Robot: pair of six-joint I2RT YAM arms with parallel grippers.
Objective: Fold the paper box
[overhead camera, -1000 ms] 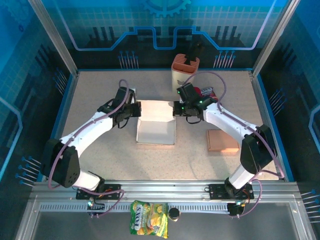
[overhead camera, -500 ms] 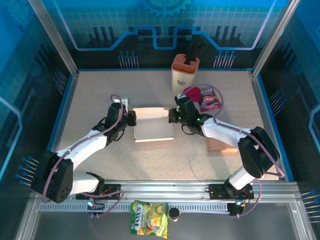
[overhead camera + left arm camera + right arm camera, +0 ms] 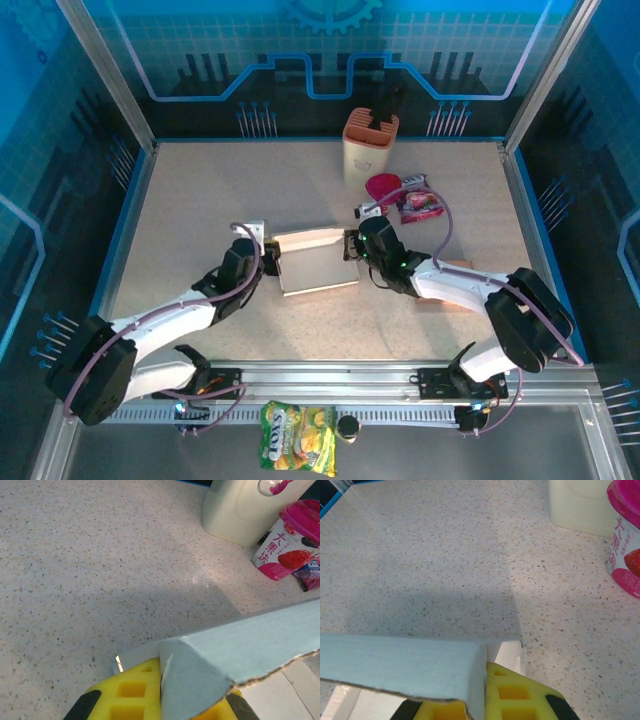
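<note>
Paper box [image 3: 315, 262], gripped between left end effector [image 3: 268, 262], right end effector [image 3: 350, 246]

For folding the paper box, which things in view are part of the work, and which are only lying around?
Part of the job:
paper box
left tool and right tool, each shut on one side of it

Lying about:
cream holder
pink cup
pink packet
snack bag

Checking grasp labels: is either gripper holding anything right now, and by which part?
Both hold the paper box. The left gripper is shut on the box's left edge, and the right gripper is shut on its right edge.
</note>
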